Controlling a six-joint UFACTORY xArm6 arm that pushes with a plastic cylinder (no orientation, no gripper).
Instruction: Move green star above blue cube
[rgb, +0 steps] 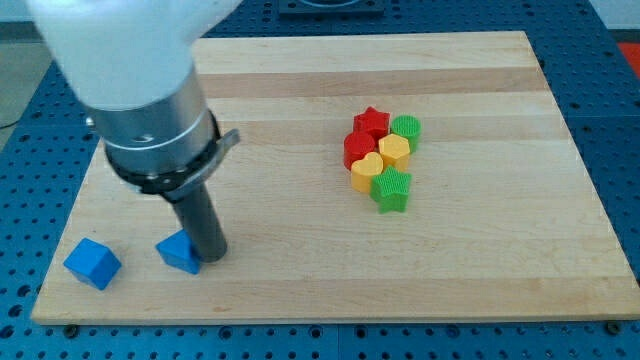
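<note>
In the camera view, the wooden table (300, 80) lay on a blue perforated base (20, 130). My tip (209, 257) stood at the view's lower left, at the end of the dark rod that served as the end effector; it had no jaws to spread or press together, so it pinched nothing. The tip rested just against the right side of a blue block (178, 252), whose shape was partly hidden by the rod, perhaps a triangle or wedge. Further to the view's left, near the table's bottom-left corner, sat the blue cube (92, 263), apart from that other blue block.

The green star (392, 189) sat well apart from the tip, right of the table's centre, at the bottom of a tight cluster. Touching it on the upper left was a yellow heart (366, 172). Above that was a red block (358, 148), a red star (372, 122) at the cluster's top, a second yellow block (394, 150) and a green round block (406, 128) at the upper right.
</note>
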